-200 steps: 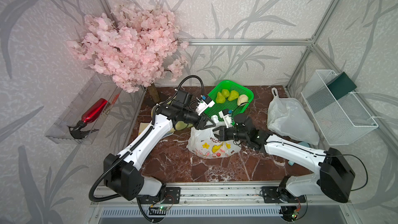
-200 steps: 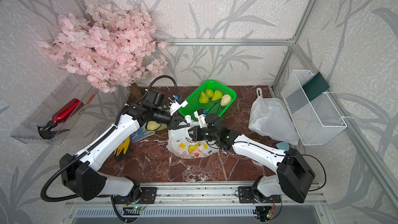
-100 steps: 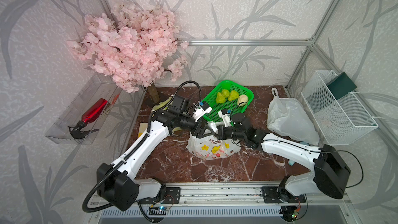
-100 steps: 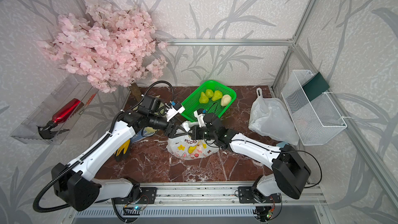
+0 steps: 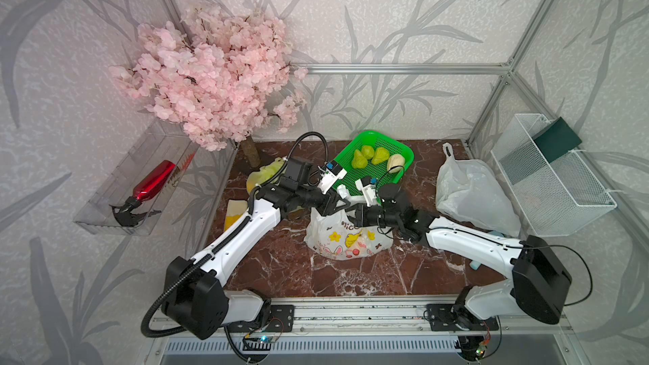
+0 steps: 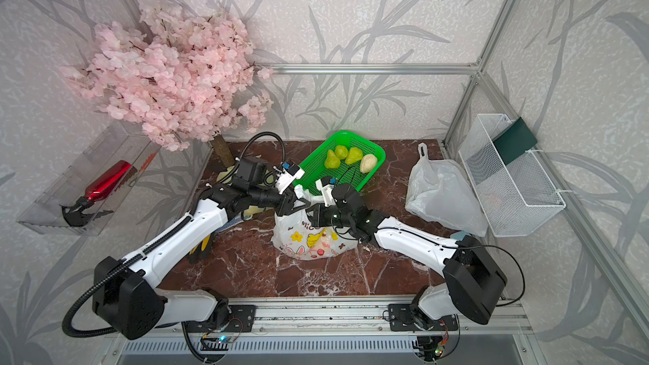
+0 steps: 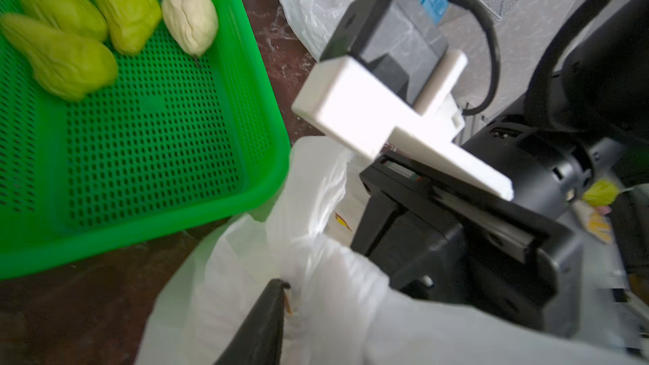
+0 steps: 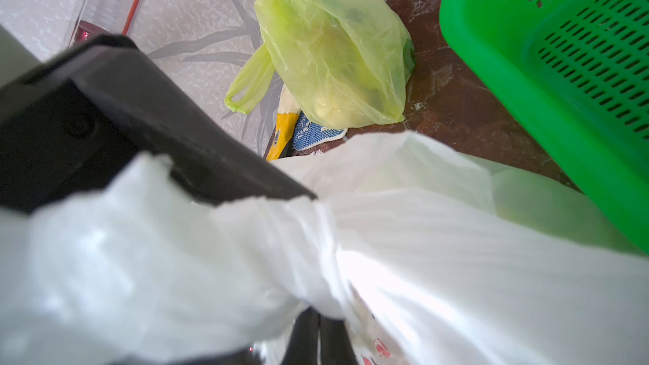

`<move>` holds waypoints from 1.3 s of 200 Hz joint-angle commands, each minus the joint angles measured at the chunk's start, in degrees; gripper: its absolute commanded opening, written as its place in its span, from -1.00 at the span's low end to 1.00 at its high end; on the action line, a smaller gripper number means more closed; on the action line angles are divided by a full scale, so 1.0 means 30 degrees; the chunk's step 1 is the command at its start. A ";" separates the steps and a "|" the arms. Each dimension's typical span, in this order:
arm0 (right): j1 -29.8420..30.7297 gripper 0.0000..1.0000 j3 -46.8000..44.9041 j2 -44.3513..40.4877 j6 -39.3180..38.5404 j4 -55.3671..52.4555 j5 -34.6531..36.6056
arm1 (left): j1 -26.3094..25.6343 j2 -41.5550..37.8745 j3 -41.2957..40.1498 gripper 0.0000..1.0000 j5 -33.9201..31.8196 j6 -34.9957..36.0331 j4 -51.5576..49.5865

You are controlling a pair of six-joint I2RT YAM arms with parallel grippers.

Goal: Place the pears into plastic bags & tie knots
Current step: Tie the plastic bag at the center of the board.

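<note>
- Pears (image 5: 380, 155): four wait in the green basket (image 5: 404, 152), and the bunny bag (image 5: 346, 240) mid-table looks loaded
- Right gripper (image 5: 354, 214) clamped on its twisted handle (image 8: 309, 219); left gripper (image 5: 333, 205) against the plastic, grip impossible to tell
- Knot not finished, I reckon; yellow-green bag (image 8: 333, 50) looks filled, its knot unclear
- Bunny bag's lettering too crumpled to read

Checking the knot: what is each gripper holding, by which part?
Right gripper: jaws shut on the white printed bag by its twisted handle. Left gripper: at the bag top; hold cannot be told.
</note>
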 commanded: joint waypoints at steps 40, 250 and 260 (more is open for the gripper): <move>0.0065 -1.00 0.0101 -0.0165 -0.0364 0.0522 -0.0606 | -0.0089 -0.0437 -0.0810 -0.88 -0.0709 -0.1501 0.3566; -0.1582 0.09 0.8356 0.0915 -1.9223 -1.1720 -0.1910 | -0.0284 -0.3575 -0.2608 -1.00 0.1471 0.1487 0.4095; -0.1719 0.01 0.8454 0.1177 -1.9070 -1.1495 -0.2094 | -0.0338 -0.3655 -0.2594 -1.00 0.1544 0.1548 0.4060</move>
